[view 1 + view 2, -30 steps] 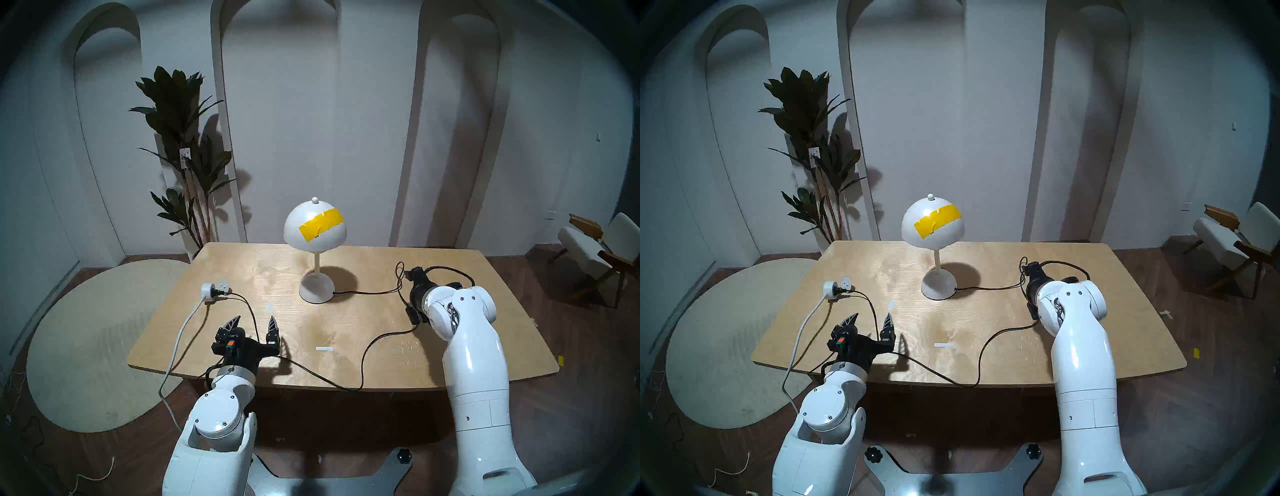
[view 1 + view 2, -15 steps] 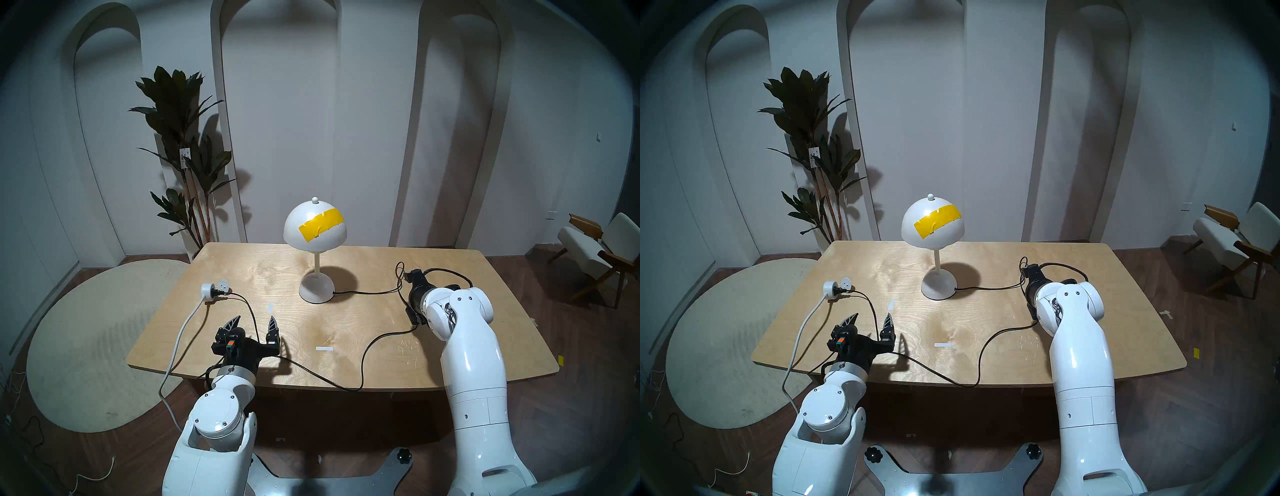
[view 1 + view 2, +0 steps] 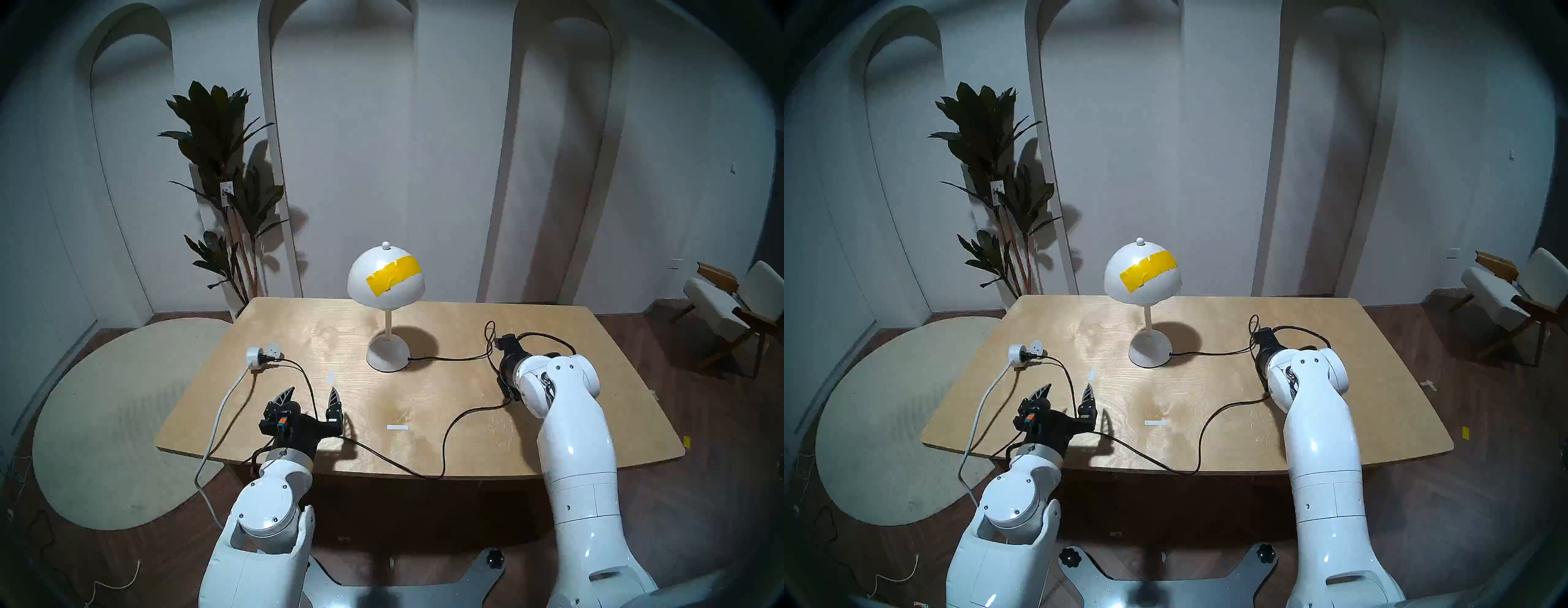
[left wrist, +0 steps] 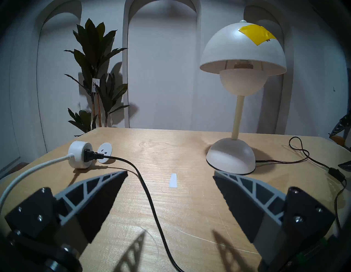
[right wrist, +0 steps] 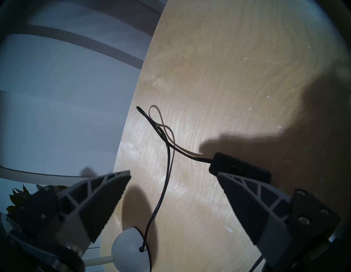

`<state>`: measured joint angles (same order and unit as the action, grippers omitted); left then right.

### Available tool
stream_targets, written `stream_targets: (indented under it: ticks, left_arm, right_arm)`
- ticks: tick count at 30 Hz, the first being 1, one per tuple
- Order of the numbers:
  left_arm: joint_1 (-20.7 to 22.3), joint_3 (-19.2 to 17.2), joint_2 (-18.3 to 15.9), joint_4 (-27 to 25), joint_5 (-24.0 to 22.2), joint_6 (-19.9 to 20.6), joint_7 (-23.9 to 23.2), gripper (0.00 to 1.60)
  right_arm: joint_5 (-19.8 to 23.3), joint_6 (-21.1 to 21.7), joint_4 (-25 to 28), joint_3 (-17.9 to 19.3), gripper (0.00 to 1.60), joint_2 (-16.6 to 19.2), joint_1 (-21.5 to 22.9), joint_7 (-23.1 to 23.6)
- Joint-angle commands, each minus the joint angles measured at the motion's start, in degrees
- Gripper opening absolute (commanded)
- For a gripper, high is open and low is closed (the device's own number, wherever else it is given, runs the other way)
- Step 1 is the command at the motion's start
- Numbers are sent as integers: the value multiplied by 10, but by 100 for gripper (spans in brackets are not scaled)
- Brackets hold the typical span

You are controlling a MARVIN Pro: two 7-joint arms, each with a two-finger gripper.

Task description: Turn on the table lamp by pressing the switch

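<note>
Right jaws spread wide over the inline switch; lamp unlit.

The right gripper (image 5: 173,176) hangs just above the table (image 3: 551,424) with its jaws wide apart, one finger tip at the black inline switch (image 5: 239,169) on the lamp's black cord (image 5: 163,190). The left gripper (image 3: 311,394) holds its jaws wide near the table's front edge, straddling the cord. The table lamp (image 3: 386,276) stands upright mid-table, dark, between the arms. A white socket adapter (image 3: 256,354) lies at left.
</note>
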<state>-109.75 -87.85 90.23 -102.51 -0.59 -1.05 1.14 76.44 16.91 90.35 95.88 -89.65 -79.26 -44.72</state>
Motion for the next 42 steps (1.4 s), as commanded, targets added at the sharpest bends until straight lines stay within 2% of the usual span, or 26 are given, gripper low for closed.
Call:
stream_targets:
  ticks: [1, 15, 25, 29, 33, 36, 37, 39, 42]
  left_arm:
    - [3, 0, 0, -12, 0, -2, 0, 160]
    - [3, 0, 0, -12, 0, -2, 0, 160]
    - [3, 0, 0, -12, 0, -2, 0, 160]
    - [3, 0, 0, -11, 0, -2, 0, 160]
    - [4, 0, 0, -10, 0, -3, 0, 160]
    - [4, 0, 0, -10, 0, -3, 0, 160]
    - [4, 0, 0, -10, 0, -3, 0, 160]
    - [4, 0, 0, -10, 0, -3, 0, 160]
    - [4, 0, 0, -10, 0, -3, 0, 160]
  right_arm:
    - [-3, -6, -9, -3, 160, -1, 17, 9]
    - [-2, -17, -50, 4, 160, 3, 36, 14]
    - [-6, -12, -38, -3, 160, 1, 41, 12]
    - [-18, -5, -48, -22, 160, 7, 57, 24]
    - [-33, 3, -21, -46, 160, 11, 66, 27]
    - [-54, 13, 5, -65, 160, 26, 67, 27]
    - [-73, 21, 19, -77, 160, 43, 67, 26]
    - [-80, 24, 27, -80, 160, 49, 65, 27]
    - [-118, 35, 46, -94, 160, 86, 60, 32]
